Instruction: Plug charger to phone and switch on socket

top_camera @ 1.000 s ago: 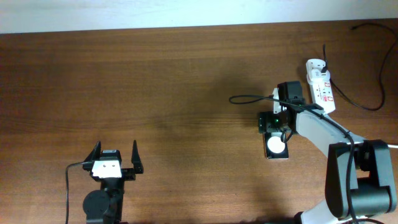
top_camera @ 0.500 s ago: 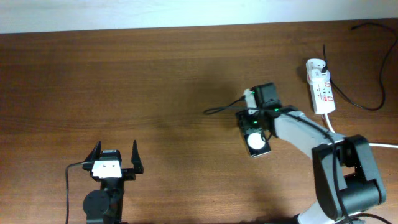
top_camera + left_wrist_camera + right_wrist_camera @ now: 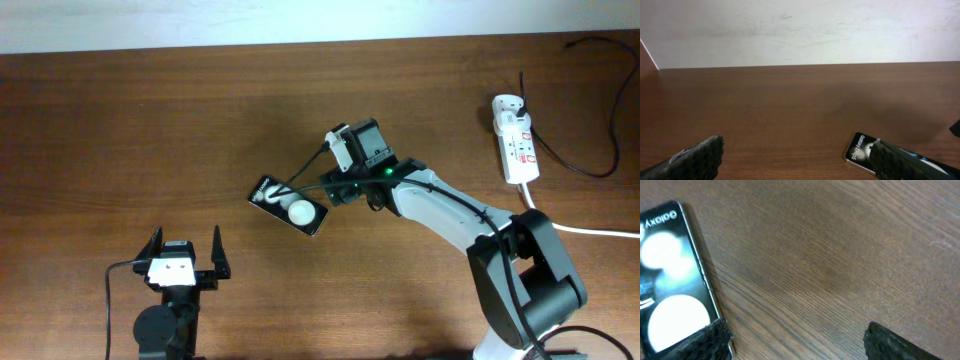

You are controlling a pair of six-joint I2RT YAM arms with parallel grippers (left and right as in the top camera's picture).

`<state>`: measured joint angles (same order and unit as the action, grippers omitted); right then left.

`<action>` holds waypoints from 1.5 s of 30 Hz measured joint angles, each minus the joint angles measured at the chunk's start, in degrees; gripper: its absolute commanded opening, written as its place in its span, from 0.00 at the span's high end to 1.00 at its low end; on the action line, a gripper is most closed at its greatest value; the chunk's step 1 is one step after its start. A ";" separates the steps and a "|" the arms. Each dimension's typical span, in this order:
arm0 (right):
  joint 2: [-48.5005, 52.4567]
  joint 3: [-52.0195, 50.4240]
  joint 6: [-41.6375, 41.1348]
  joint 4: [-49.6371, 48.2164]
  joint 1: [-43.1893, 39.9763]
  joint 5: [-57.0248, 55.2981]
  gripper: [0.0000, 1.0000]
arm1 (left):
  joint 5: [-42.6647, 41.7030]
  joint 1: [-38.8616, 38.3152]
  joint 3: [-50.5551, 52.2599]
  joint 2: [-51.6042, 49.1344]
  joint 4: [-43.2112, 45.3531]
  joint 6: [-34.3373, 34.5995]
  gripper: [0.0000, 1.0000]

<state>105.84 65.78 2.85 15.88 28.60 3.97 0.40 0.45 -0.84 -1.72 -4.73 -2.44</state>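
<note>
The phone (image 3: 290, 206), slim and black with two white glare spots, lies tilted on the table mid-frame. It also shows in the left wrist view (image 3: 861, 148) and the right wrist view (image 3: 671, 285). My right gripper (image 3: 338, 192) (image 3: 795, 342) is open and empty at the phone's right end, one finger at its edge. The white socket (image 3: 515, 140) lies far right. The black charger cable (image 3: 600, 172) loops beside it, away from the phone. My left gripper (image 3: 185, 256) (image 3: 800, 162) is open and empty at the front left.
A thick white cord (image 3: 585, 230) runs from the socket off the right edge. A thin dark wire from my right wrist (image 3: 300, 178) hangs over the phone. A pale wall (image 3: 800, 30) borders the table's far edge.
My right arm has swung left across the table. The phone has slid left with it, from the right side to mid-table, and turned. The left arm has not moved.
</note>
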 measured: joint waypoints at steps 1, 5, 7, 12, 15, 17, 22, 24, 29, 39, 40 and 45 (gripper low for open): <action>0.00 2.10 -0.28 3.13 0.00 0.04 0.02 | 0.00 0.00 0.00 0.00 0.00 0.00 0.01; -0.02 8.44 -2.97 11.65 0.00 2.78 0.01 | 0.00 0.00 0.00 0.00 -0.02 0.02 0.01; -1.84 8.72 -4.37 14.45 0.00 3.63 0.01 | 0.00 0.00 0.00 0.00 0.00 0.02 0.01; -17.40 9.14 -7.30 27.50 0.00 4.13 0.01 | 0.00 0.00 0.00 0.00 -0.04 0.00 0.01; -29.00 9.35 -10.93 37.75 0.00 0.63 0.01 | 0.00 0.00 0.00 0.00 0.00 0.02 0.01; -33.05 9.42 -13.20 42.77 0.00 -1.88 0.01 | 0.00 0.00 0.00 0.00 0.00 0.00 0.01; -44.37 9.42 -20.28 51.47 0.00 -6.14 0.01 | 0.00 0.00 0.00 0.00 -0.02 0.00 0.01; -48.81 9.42 -21.94 56.02 0.00 -6.60 0.01 | 0.00 0.00 0.00 0.00 0.00 0.02 0.01; -63.56 9.44 -29.81 64.81 0.00 -14.88 0.01 | 0.00 0.00 0.00 0.00 -0.02 0.00 0.01; -33.38 10.14 -26.25 39.52 -35.32 -3.93 0.07 | 0.04 0.00 0.00 -0.02 0.00 0.02 0.01; -29.09 11.08 -24.94 38.18 -40.46 0.35 0.07 | 0.00 0.00 0.00 -0.04 -0.02 0.02 0.01; -4.98 26.10 -24.52 37.83 -55.12 6.54 0.12 | 0.00 0.00 0.00 -0.02 0.00 0.02 0.01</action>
<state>100.86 91.88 -21.67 53.71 -26.52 10.50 0.40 0.45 -0.84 -1.74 -4.73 -2.42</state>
